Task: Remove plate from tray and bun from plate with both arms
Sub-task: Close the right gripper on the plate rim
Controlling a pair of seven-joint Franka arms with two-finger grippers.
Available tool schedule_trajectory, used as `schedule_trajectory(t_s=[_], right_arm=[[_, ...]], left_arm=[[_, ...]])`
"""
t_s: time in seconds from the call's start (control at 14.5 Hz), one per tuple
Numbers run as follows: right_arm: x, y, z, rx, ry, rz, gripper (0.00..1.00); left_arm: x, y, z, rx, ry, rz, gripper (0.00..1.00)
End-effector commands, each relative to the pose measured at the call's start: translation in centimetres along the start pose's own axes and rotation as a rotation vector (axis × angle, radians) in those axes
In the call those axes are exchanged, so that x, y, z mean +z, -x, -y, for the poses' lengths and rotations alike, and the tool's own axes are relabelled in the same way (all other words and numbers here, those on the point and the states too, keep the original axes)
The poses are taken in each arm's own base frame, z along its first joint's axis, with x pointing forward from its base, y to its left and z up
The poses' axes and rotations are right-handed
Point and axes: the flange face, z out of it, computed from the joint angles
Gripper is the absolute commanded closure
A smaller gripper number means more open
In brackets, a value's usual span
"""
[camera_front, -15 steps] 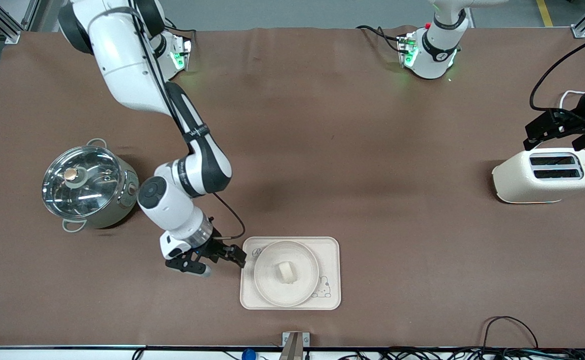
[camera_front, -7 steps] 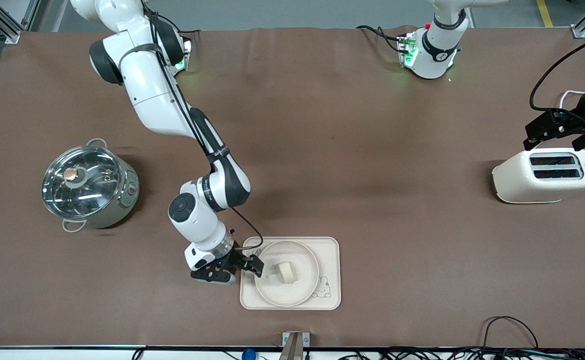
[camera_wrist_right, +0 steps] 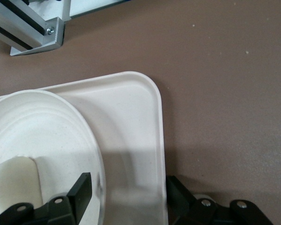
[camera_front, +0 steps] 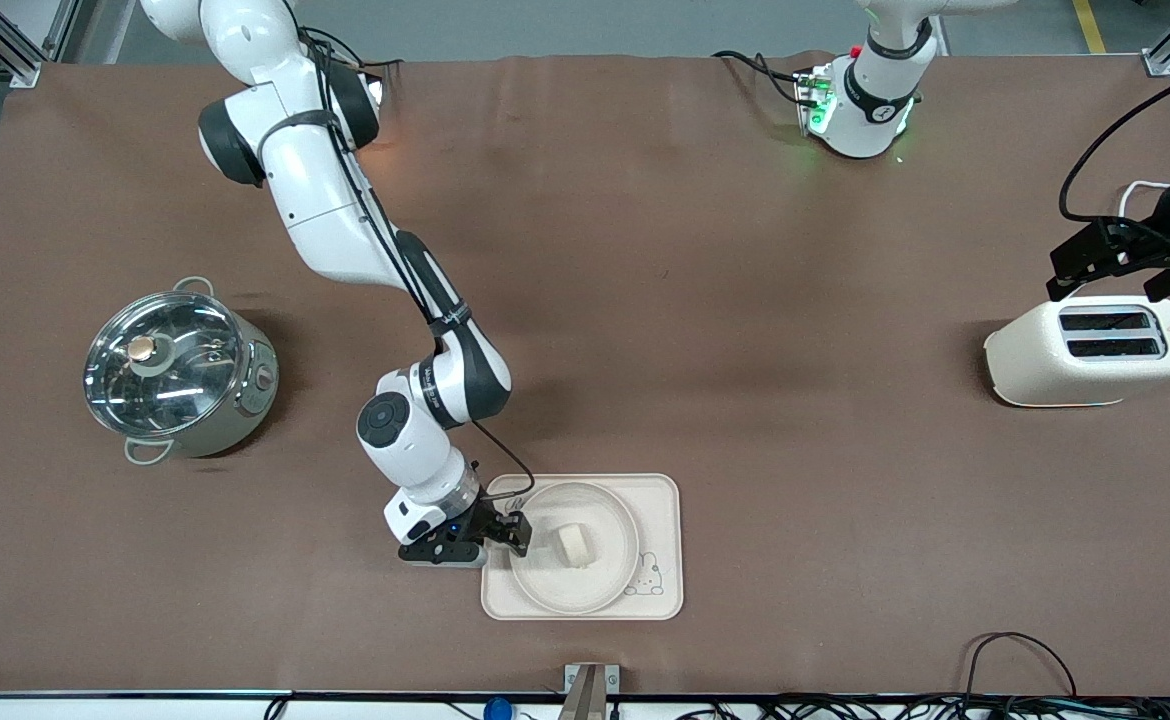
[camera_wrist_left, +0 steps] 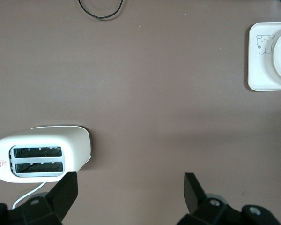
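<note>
Cream-white plate (camera_front: 573, 548) holding the bun (camera_front: 573, 544) is now reached by the right gripper (camera_front: 508, 532), jaws spread astride its rim; left gripper (camera_front: 1110, 262) is kept spread over the toaster (camera_front: 1090, 351).

Steel pot (camera_front: 183, 375) with glass lid (camera_front: 158, 363), gold knob on top, two loop handles, stands toward right arm's end of table.

White two-slot toaster (camera_front: 1091, 352) toward left arm's end, slots up, small red triangle mark beside slots, white cord at its back.

Rectangular cream tray (camera_front: 660, 513) with rabbit drawing in corner, near front-camera edge, mid-table.

Brown cloth (camera_front: 705, 300) covers table.

Metal bracket (camera_front: 590, 688) at front edge, black cables (camera_front: 1020, 660) alongside, possibly blue knob too.
</note>
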Motion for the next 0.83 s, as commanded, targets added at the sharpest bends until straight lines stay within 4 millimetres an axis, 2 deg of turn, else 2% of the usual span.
schedule_trajectory(t_s=[0.0,0.34,0.76], right_arm=[[-0.1,-0.9,-0.4,-0.069,0.029,-0.026,0.25],[-2.3,-2.1,0.7,-0.1,0.04,-0.018,0.25],[-1.8,-0.8,2.4,-0.098,0.024,-0.015,0.25]], left_arm=[[-0.4,0.3,0.1,0.016,-0.005,0.002,0.0],[-0.4,0.3,0.0,0.019,-0.005,0.002,0.0],[-0.4,0.3,0.0,0.019,-0.003,0.002,0.0]])
